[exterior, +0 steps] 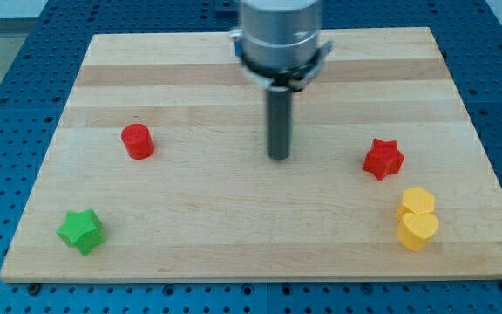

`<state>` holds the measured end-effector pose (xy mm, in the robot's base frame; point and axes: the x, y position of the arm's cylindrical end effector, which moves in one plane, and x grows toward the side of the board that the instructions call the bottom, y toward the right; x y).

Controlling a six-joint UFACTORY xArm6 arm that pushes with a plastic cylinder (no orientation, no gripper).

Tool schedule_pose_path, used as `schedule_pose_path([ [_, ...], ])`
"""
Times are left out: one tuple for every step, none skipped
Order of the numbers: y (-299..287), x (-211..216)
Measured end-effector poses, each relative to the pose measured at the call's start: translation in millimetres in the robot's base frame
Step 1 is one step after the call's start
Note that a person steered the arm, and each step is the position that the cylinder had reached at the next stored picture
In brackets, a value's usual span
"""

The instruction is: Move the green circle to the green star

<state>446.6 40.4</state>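
The green star (81,230) lies near the board's bottom left corner. My tip (278,157) rests on the board just right of its middle. A thin sliver of green (290,131) shows at the rod's right edge; it looks like the green circle, almost wholly hidden behind the rod. The green star is far to the left and below my tip.
A red cylinder (137,140) stands left of my tip. A red star (383,159) lies to the right. A yellow hexagon (417,201) and a yellow heart (417,230) touch each other near the bottom right. The wooden board (190,70) sits on a blue pegboard table.
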Motion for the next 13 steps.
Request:
schedule_pose_path([
  [21,-32],
  [21,-66],
  [21,-70],
  [21,-70],
  [5,-64],
  [-22,-51],
  [-48,-42],
  [-51,-38],
  [-43,-38],
  [-29,-38],
  [-27,-38],
  [-25,-37],
  [-25,-34],
])
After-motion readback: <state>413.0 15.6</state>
